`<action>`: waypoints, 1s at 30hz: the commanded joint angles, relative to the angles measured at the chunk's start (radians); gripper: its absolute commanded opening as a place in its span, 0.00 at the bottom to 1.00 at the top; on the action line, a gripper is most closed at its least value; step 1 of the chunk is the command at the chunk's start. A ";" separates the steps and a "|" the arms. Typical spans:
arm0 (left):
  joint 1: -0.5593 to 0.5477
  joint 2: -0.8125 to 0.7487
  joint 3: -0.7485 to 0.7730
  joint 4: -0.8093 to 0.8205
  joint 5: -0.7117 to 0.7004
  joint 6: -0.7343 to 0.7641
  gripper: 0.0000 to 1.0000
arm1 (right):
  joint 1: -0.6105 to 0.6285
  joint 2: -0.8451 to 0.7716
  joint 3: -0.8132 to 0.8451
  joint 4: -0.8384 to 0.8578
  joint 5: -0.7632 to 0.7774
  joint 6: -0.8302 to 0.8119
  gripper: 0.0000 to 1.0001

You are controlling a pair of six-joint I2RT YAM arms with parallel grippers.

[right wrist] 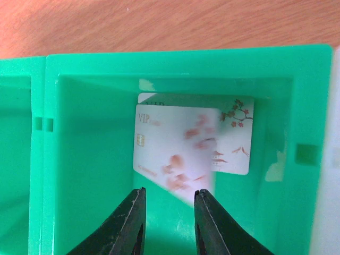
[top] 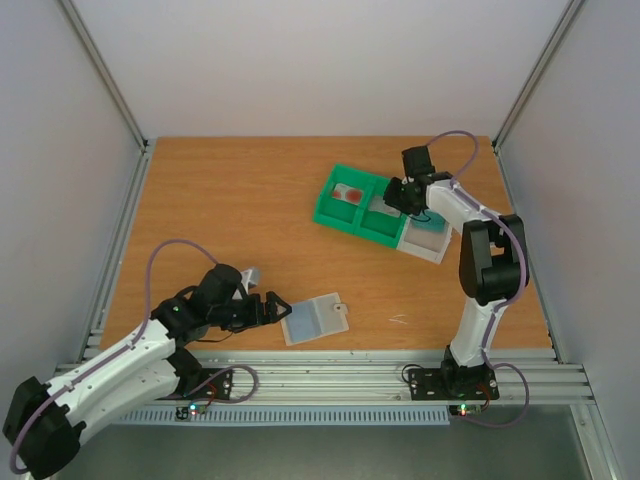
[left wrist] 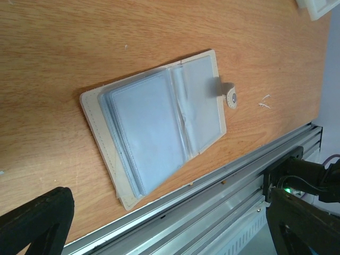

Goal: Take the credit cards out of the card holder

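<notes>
The card holder (top: 314, 318) lies open on the table near the front edge, beige outside, with grey-blue clear sleeves and a small snap tab; the sleeves facing up look empty in the left wrist view (left wrist: 159, 127). My left gripper (top: 275, 308) is open and empty just left of it (left wrist: 167, 199). My right gripper (top: 395, 195) is open over the right compartment of the green tray (top: 340, 218). Below its jaws (right wrist: 169, 194), a white card with pink blossoms (right wrist: 170, 143) looks blurred and overlaps a second white card (right wrist: 236, 143) in that compartment.
A white tray (top: 425, 242) sits against the green tray's right side. The green tray's left compartment holds a pale item with red marks (top: 350, 192). The aluminium rail (left wrist: 212, 196) runs along the near table edge, right beside the card holder.
</notes>
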 commanded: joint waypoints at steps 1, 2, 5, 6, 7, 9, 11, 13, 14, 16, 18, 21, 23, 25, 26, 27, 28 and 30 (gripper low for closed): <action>-0.005 0.019 0.028 0.012 0.003 0.024 0.99 | -0.001 -0.074 0.034 -0.096 0.046 0.006 0.28; -0.004 0.025 0.030 0.012 0.003 0.026 0.99 | -0.002 -0.086 0.032 -0.105 0.048 0.007 0.28; -0.004 0.034 0.040 0.004 0.002 0.032 0.99 | 0.000 -0.126 0.025 -0.132 0.052 0.006 0.29; -0.004 0.039 0.045 0.000 0.001 0.034 1.00 | 0.002 -0.140 0.019 -0.139 0.050 0.006 0.30; -0.003 0.041 0.049 -0.003 0.000 0.035 0.99 | 0.004 -0.156 0.012 -0.147 0.046 0.007 0.30; -0.004 0.048 0.059 -0.010 0.000 0.039 0.99 | 0.007 -0.192 -0.006 -0.155 0.028 0.011 0.30; -0.004 0.053 0.066 -0.018 0.000 0.041 0.99 | 0.009 -0.227 -0.024 -0.176 -0.005 0.025 0.30; -0.004 0.058 0.070 -0.022 0.000 0.041 0.99 | 0.014 -0.260 -0.048 -0.190 -0.049 0.029 0.30; -0.004 0.058 0.073 -0.023 0.001 0.041 0.99 | 0.020 -0.280 -0.062 -0.193 -0.068 0.028 0.30; -0.005 0.059 0.075 -0.022 0.002 0.039 0.99 | 0.036 -0.319 -0.090 -0.202 -0.092 0.020 0.30; -0.004 0.057 0.073 -0.016 0.004 0.037 0.99 | 0.063 -0.362 -0.123 -0.212 -0.107 0.015 0.30; -0.004 0.057 0.071 -0.005 0.005 0.034 0.99 | 0.092 -0.439 -0.179 -0.223 -0.139 0.007 0.30; -0.005 0.060 0.064 0.002 0.001 0.034 0.99 | 0.109 -0.488 -0.221 -0.227 -0.154 0.002 0.30; -0.004 0.069 0.056 0.011 -0.010 0.034 0.99 | 0.123 -0.534 -0.267 -0.229 -0.174 0.000 0.30; -0.004 0.075 0.049 0.021 -0.011 0.033 0.99 | 0.129 -0.558 -0.289 -0.230 -0.185 0.000 0.30; -0.004 0.082 0.042 0.033 -0.011 0.034 0.99 | 0.138 -0.580 -0.310 -0.231 -0.194 -0.005 0.30; -0.005 0.090 0.037 0.044 -0.014 0.034 0.99 | 0.147 -0.601 -0.338 -0.232 -0.202 -0.009 0.30; -0.004 0.114 0.031 0.060 -0.030 0.035 0.99 | 0.164 -0.644 -0.374 -0.235 -0.208 -0.014 0.31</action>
